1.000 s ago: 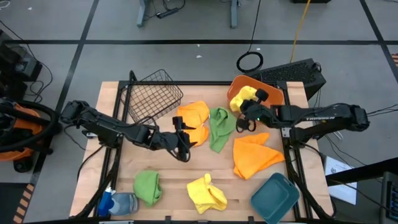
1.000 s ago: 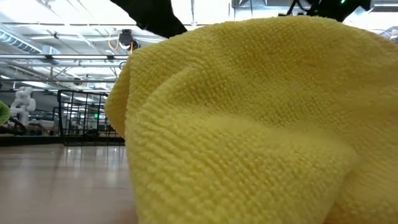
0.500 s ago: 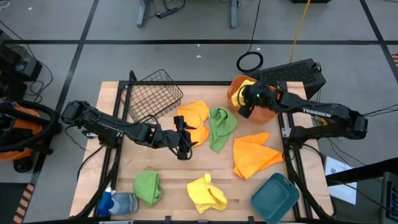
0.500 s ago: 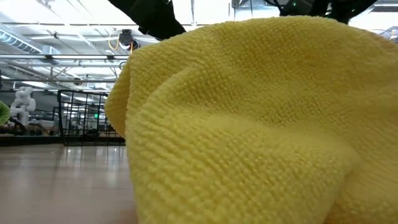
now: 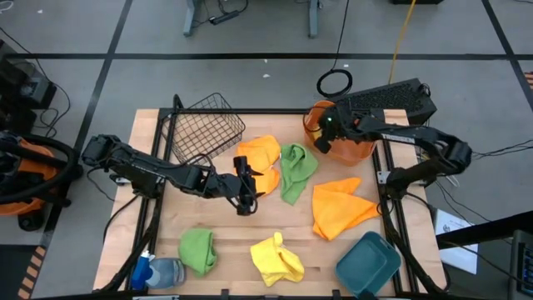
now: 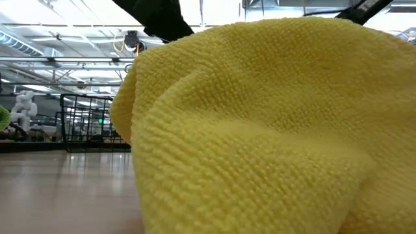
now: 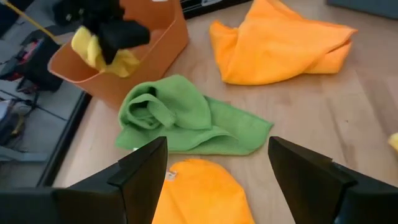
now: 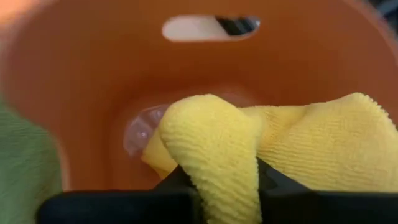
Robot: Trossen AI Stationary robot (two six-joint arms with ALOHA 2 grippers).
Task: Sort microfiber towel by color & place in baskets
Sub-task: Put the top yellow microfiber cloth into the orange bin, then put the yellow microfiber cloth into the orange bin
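the right gripper (image 8: 217,180) is down inside the orange plastic basket (image 5: 358,150) at the table's far right corner, its fingers pinching a yellow microfiber towel (image 8: 261,137). the left gripper (image 7: 217,180) hovers mid-table with its fingers spread wide, holding nothing, over an orange microfiber towel (image 5: 260,154) lying beside a crumpled green microfiber towel (image 5: 296,171).

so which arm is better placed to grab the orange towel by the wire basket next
Left. The left gripper hangs open right beside that orange towel, while the right gripper is busy over the orange basket, shut on a yellow towel.
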